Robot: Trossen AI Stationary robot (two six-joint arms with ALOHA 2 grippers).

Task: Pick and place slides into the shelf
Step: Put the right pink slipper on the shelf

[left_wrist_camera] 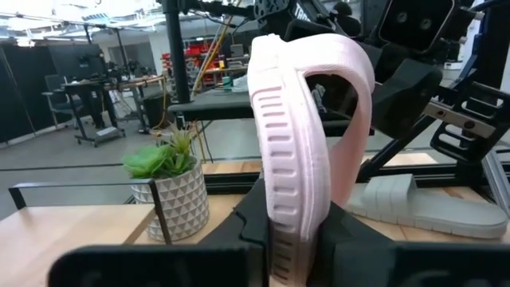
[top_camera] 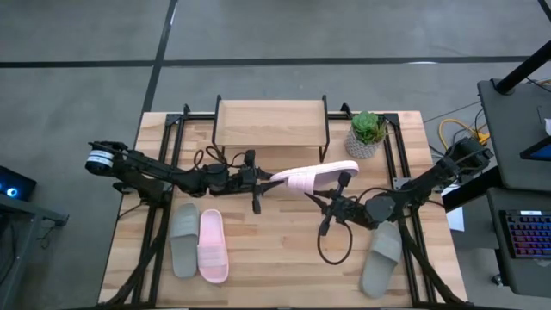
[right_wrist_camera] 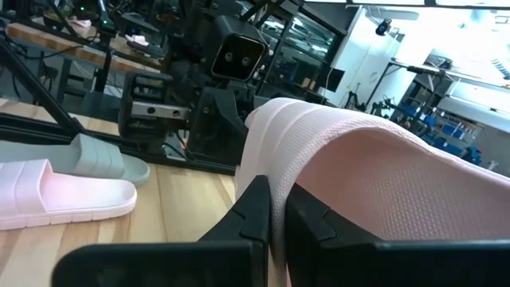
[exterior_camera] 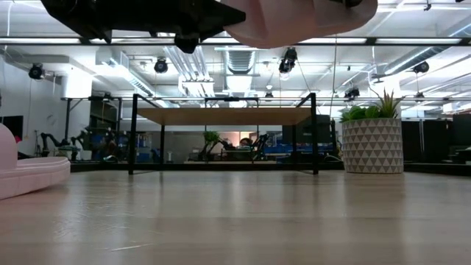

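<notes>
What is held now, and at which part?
One pink slide, in the air: left gripper at one end, right gripper at its strap end.

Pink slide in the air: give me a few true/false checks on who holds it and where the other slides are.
1. Both grippers are shut on the raised pink slide. True: left gripper at one end, right gripper at the strap.
2. The shelf already holds a slide. False: its top is bare.
3. A grey slide and the second pink slide lie side by side near the left arm. True.
4. The other grey slide sits beside the plant. False: it lies at the near right, far from it.
</notes>
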